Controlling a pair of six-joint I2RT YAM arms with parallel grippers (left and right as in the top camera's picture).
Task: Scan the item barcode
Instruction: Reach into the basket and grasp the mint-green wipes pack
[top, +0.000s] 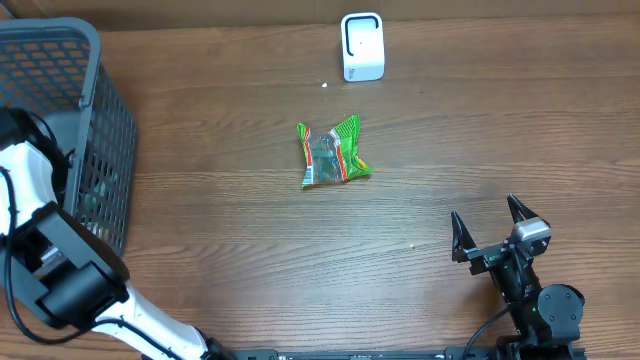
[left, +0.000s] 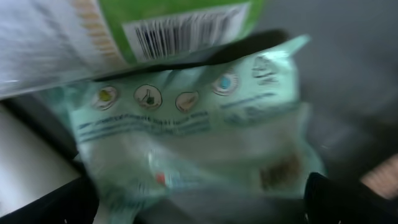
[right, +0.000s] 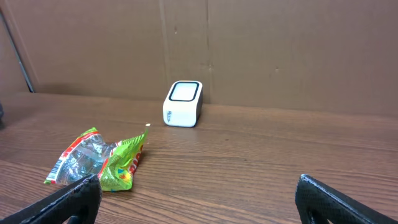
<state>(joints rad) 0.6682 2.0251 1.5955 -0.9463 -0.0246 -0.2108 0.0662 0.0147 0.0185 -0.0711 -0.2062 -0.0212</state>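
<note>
Left pincer (left: 202, 208) gapes above a mint-green packet (left: 186, 124) inside the grey basket (top: 115, 140).

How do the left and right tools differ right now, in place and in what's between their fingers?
The left tool is down in the grey basket; the right tool is over the wooden table. A pale green packet shows between the left tool's fingers; only table between the right tool's. Both stand open.
</note>
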